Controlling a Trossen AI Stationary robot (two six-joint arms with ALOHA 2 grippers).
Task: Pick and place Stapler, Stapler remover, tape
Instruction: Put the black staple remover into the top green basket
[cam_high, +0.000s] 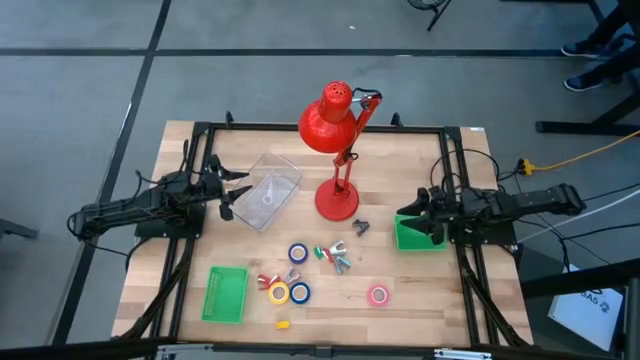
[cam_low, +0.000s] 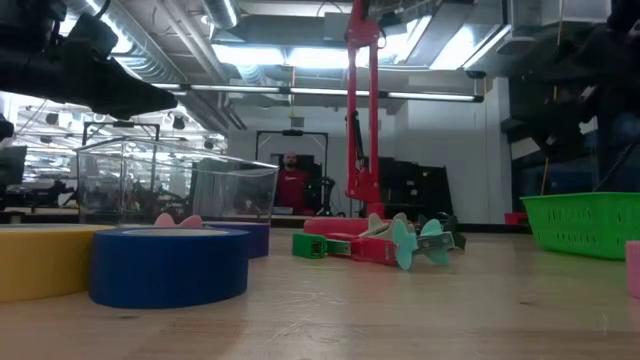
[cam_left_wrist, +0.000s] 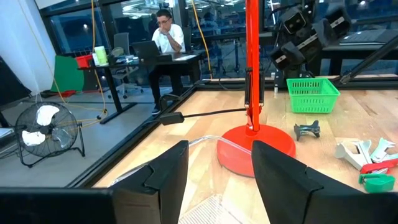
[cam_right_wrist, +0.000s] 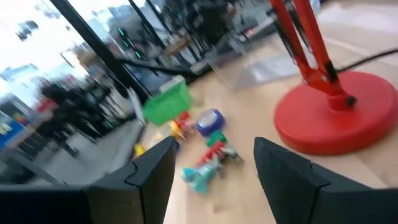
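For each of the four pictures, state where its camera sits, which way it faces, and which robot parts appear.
High: overhead, facing down; both arms, left gripper, right gripper.
Low: tabletop height, facing across past a blue tape roll; arms dark above.
Left wrist: behind its fingers, facing the red lamp.
Right wrist: the same lamp from the opposite side.

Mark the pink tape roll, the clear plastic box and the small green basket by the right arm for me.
pink tape roll (cam_high: 378, 294): high view, on its ring.
clear plastic box (cam_high: 266, 190): high view, on its see-through floor.
small green basket (cam_high: 412, 240): high view, on its near rim.
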